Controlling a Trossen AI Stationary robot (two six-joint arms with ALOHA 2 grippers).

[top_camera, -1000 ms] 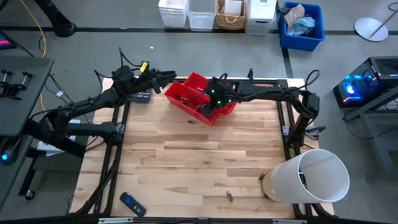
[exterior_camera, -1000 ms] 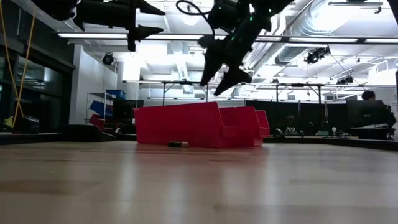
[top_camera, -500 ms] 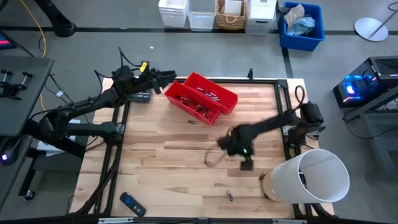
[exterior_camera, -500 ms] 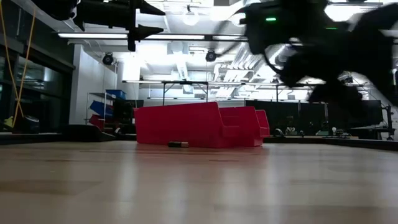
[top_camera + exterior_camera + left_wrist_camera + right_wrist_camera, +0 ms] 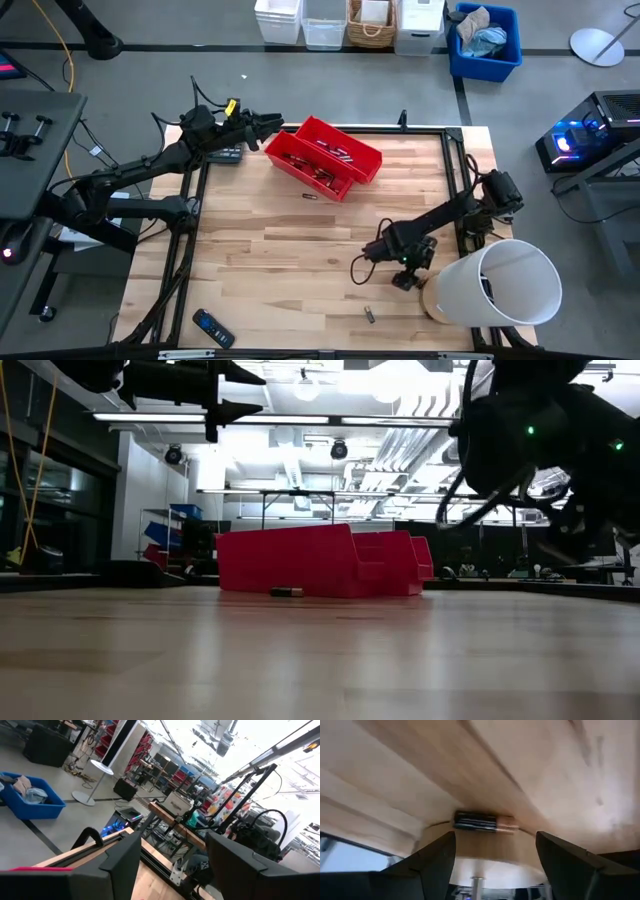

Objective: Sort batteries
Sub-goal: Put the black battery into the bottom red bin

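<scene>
Swinging away from the red bins [image 5: 322,158], my right gripper [image 5: 405,280] now hangs near the tabletop's [image 5: 280,260] front edge, jaws spread over a loose battery [image 5: 484,821], while the left gripper [image 5: 268,124] waits spread at the back-left corner.

— What's the worktop [image 5: 300,250] like?
— Pale wooden planks in a dark frame.

— And what lies on it?
— Two red bins [image 5: 322,158] side by side at the far edge, one battery [image 5: 310,196] just in front of them and another battery [image 5: 369,315] near the front edge. A black remote control [image 5: 213,328] lies at the front left corner.
</scene>
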